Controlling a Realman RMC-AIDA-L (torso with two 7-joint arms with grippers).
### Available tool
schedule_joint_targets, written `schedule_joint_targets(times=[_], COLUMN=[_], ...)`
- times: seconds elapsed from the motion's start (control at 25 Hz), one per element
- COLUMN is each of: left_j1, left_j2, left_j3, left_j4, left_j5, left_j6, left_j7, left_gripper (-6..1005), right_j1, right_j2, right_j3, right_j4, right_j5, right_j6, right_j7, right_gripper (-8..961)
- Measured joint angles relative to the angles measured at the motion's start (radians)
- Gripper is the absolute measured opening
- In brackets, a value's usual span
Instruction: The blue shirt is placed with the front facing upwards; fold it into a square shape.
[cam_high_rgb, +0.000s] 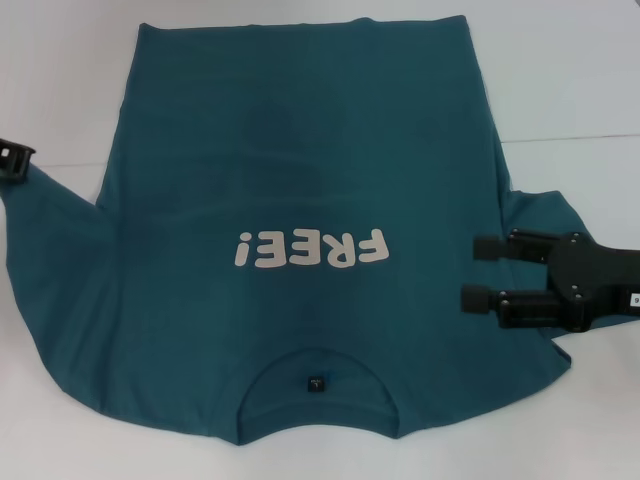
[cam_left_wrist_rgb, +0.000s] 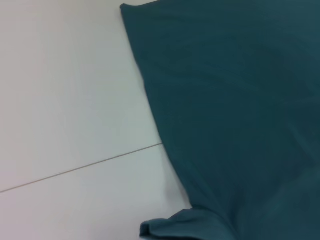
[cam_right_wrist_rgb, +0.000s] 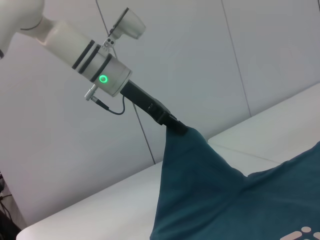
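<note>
Left gripper (cam_right_wrist_rgb: 177, 127) pinches a sleeve of the blue shirt (cam_high_rgb: 290, 200) at the left edge of the tabletop (cam_high_rgb: 580, 80), its black jaws closed on the cloth and lifting it into a taut peak, as the right wrist view shows; behind it the arm is a smooth white cylinder with dark bands and a green light; right gripper (cam_high_rgb: 478, 272) hovers over the shirt's other sleeve near the right edge, its two blocky black fingers (cam_high_rgb: 490, 246) parted and parallel with nothing between them; the shirt lies spread across the middle of the white tabletop, a soft, matt teal cotton, mostly flat with shallow creases; white rounded letters "FREE!" (cam_high_rgb: 310, 250) face up; the round collar, with a small dark label (cam_high_rgb: 316, 383), lies toward the near edge, the straight hem toward the far edge.
</note>
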Motion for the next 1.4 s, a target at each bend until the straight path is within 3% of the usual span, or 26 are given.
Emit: schedule_joint_targets(times=[0.16,0.36,0.44,0.6,0.72,0.92,1.4], left_j1=[-0.024,-0.054,-0.058,-0.054,-0.065,-0.087,-0.056], left_j2=[-0.023,-0.085,-0.096,-0.095,-0.096,-0.091,-0.093], left_j3=[0.008,0.037,0.093,0.223,0.26,0.26,0.265], left_j4=[-0.008,-0.007,0.016,0.075,0.161,0.293,0.299], left_j5=[0.0,-0.006,-0.041,-0.176,-0.21,-0.225,-0.243], left_j6=[0.033,0.042,0.03,-0.023,-0.083,-0.161,-0.191], left_j7=[-0.001,-0.01,-0.035,-0.086,-0.103,-0.103,-0.091], left_gripper=[32,34,35,37,38,40,45], right_j1=[-0.008,-0.023,-0.028,-0.039,-0.042,-0.048,-0.042], right_j2=[-0.001,-0.003,-0.004,-0.002,-0.001,-0.003,-0.001], right_j3=[0.002,0.009,0.011,0.019,0.022,0.024,0.029], right_j4=[0.002,0.004,0.004,0.005,0.008,0.011,0.006], right_j5=[0.0,0.0,0.0,0.0,0.0,0.0,0.001], right_j6=[-0.002,-0.004,-0.005,-0.017,-0.027,-0.042,-0.068], right_j7=[-0.009,-0.033,-0.043,-0.069,-0.073,-0.073,-0.064], right_gripper=[901,901,901,901,901,901,901])
